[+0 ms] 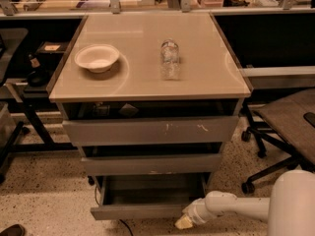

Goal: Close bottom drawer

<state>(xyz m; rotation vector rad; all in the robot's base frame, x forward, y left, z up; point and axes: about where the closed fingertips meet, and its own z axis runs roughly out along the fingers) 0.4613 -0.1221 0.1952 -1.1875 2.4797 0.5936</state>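
Observation:
The bottom drawer [142,211] is the lowest of the grey cabinet's three and stands pulled well out, its shallow inside showing dark and bare. Its plain front runs along the lower edge of the view. My gripper [184,222] is at the end of the white arm reaching in from the lower right. It sits low, by the right part of that drawer front, close to it or touching it; which of the two I cannot make out.
Above are the middle drawer [152,164] and the scratched top drawer [150,130], both partly out. On the tabletop [142,80] stand a white bowl [97,58] and a plastic bottle [170,59]. An office chair [288,127] stands at right, a dark desk frame at left.

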